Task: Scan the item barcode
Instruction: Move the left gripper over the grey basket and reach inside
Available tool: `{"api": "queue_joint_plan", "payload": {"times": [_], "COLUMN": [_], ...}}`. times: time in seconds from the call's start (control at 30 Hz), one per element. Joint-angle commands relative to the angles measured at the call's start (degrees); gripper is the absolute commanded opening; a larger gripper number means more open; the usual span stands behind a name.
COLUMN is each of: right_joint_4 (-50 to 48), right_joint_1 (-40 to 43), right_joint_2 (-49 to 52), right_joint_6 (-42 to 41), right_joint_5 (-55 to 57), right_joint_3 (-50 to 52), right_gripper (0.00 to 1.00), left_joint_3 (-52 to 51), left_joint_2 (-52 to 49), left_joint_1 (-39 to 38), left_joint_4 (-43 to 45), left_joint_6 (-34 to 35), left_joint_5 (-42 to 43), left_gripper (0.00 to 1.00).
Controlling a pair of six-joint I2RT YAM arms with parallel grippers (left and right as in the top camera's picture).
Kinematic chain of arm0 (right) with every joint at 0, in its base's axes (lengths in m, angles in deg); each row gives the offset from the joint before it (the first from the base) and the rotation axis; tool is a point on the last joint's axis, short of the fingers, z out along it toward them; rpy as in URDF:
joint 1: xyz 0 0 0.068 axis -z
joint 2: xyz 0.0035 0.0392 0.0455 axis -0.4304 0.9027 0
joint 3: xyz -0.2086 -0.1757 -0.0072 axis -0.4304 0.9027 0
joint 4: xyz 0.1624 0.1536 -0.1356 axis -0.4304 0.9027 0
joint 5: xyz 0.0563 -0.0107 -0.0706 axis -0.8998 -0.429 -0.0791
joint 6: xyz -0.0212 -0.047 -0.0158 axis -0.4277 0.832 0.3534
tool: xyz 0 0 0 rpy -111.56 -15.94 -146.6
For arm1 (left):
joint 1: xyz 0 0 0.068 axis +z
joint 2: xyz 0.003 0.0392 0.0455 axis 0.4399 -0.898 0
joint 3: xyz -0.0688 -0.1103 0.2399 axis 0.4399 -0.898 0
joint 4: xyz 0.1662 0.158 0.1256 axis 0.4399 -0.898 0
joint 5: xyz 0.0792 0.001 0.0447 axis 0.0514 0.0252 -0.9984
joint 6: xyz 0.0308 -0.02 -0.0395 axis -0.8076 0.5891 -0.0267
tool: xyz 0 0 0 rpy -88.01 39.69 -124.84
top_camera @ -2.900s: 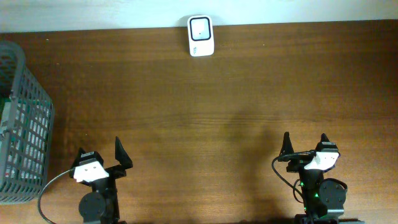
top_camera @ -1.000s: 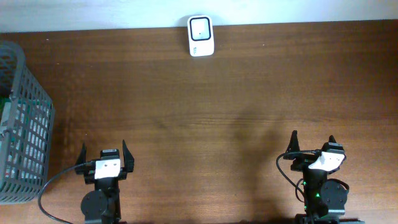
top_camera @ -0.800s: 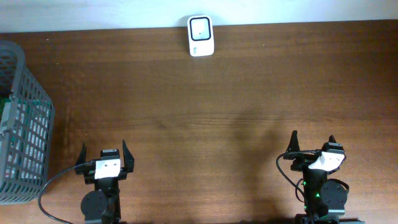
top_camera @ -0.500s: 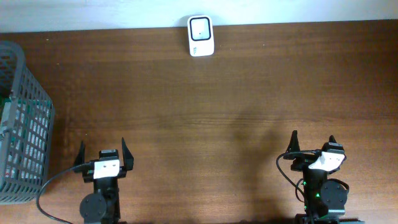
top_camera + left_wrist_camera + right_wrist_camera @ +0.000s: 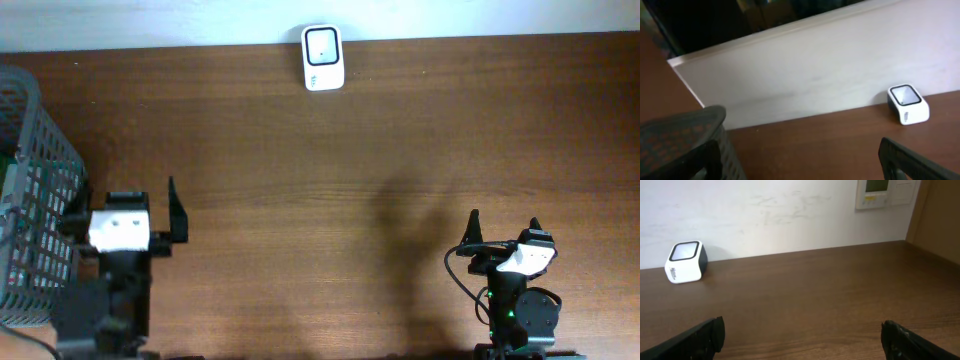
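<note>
The scanner (image 5: 323,58), a small white box with a dark window on top, sits at the far edge of the table (image 5: 350,170), against the wall (image 5: 830,65) and about midway along it. Nothing is near it, and both arms are well apart from it, down at the near edge.

The left gripper (image 5: 122,196) is just beside the grey mesh basket (image 5: 40,200) that stands at the table's left end. Its jaws are spread wide and there is nothing between them. From its wrist camera I see the basket's rim (image 5: 680,140) low on the left and the scanner (image 5: 908,103) off to the right.

The right gripper (image 5: 502,220) is at the near right, also gaping and empty, its fingers (image 5: 695,340) low in its own view and the scanner (image 5: 686,261) far ahead on the left. A wall panel (image 5: 885,192) hangs above the table.

Something green shows through the basket's mesh (image 5: 8,160); I cannot tell what it is.
</note>
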Motion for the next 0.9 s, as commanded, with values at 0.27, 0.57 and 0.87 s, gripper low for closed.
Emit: {"api": "queue_joint_plan", "payload": {"times": [0.27,0.57,0.87], "right_joint_4": [0.35,0.35,0.35], "right_joint_1": [0.42,0.42,0.42], "right_joint_2": [-0.44,-0.44,-0.44], "right_joint_6": [-0.20,-0.20,-0.20], "right_joint_5": [1.07,1.07,1.07], "right_joint_3": [0.31,0.31,0.31], "right_gripper": [0.98,0.98,0.99], "left_joint_3": [42.97,69.42,69.68], "left_joint_2": [-31.45,-53.44,-55.80], "left_joint_1": [0.63,2.27,19.50], "left_joint_4": [-29.35,-49.68,-49.48], "left_joint_6": [1.64,1.60,6.40], "left_joint_5": [6.93,10.60,13.14], "left_gripper": [0.99,0.99,1.00]}}
